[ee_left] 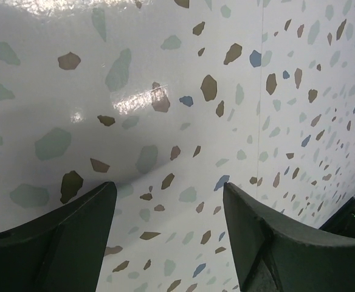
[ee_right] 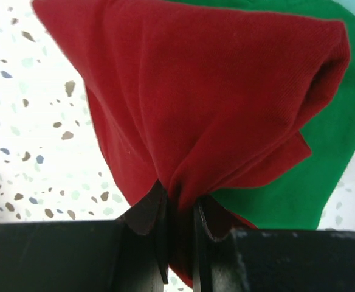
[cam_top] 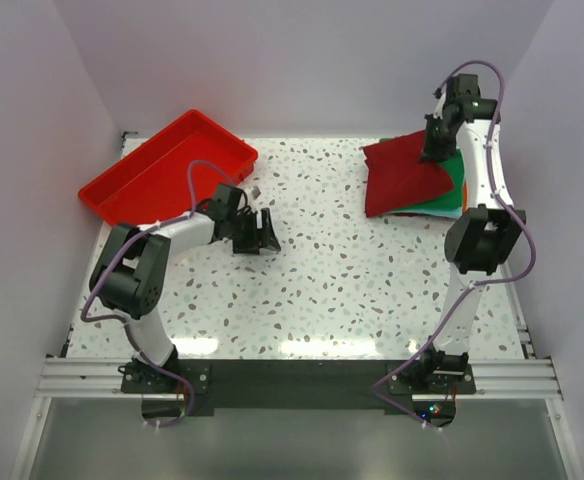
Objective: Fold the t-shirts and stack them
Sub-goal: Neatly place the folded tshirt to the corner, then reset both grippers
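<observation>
A folded maroon t-shirt (cam_top: 402,175) lies at the far right of the table on top of a green t-shirt (cam_top: 452,190), with an orange edge (cam_top: 427,213) below them. My right gripper (cam_top: 437,150) is shut on a bunch of the maroon t-shirt (ee_right: 214,91), pinched between its fingers; the green t-shirt (ee_right: 305,182) shows beneath it. My left gripper (cam_top: 257,240) is open and empty, low over the bare tabletop (ee_left: 183,121) at the left middle.
A bright red plastic tray (cam_top: 167,165) sits at the far left corner, just behind the left arm. White walls close in the table on three sides. The speckled tabletop (cam_top: 342,270) lies between the two arms.
</observation>
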Tool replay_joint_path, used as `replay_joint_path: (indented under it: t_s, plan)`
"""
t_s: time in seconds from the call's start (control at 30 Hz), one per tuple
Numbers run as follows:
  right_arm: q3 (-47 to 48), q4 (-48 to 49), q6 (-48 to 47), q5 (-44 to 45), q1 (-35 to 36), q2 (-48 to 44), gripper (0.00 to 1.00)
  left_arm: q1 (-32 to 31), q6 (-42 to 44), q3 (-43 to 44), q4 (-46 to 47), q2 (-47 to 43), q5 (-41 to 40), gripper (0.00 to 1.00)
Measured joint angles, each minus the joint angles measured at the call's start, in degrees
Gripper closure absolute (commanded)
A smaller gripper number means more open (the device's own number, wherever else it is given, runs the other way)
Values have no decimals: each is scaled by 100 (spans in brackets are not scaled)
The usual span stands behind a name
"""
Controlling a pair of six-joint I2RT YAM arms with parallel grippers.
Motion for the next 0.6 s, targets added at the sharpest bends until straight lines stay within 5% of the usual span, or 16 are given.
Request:
replay_joint_path:
  t_s: [0.03, 0.1, 0.17, 0.23, 0.6]
  plan:
    - [-83, 28, 11, 116, -2, 0, 100, 0, 17, -15, -42, -31, -39, 23]
    - [-243, 127, 79, 374, -7, -11, 81, 0, 61, -44, -136, -98, -111, 23]
    - [-407, 256, 256, 686, -11, -39, 35, 0, 101, -72, -264, -175, -205, 23]
    - [-621, 402, 409, 1016, -22, -140, 6, 0, 131, -85, -387, -264, -299, 23]
    - [-2376, 1541, 756, 1926, -55, -2232, 1, 0, 243, -85, -623, -2033, -909, 22]
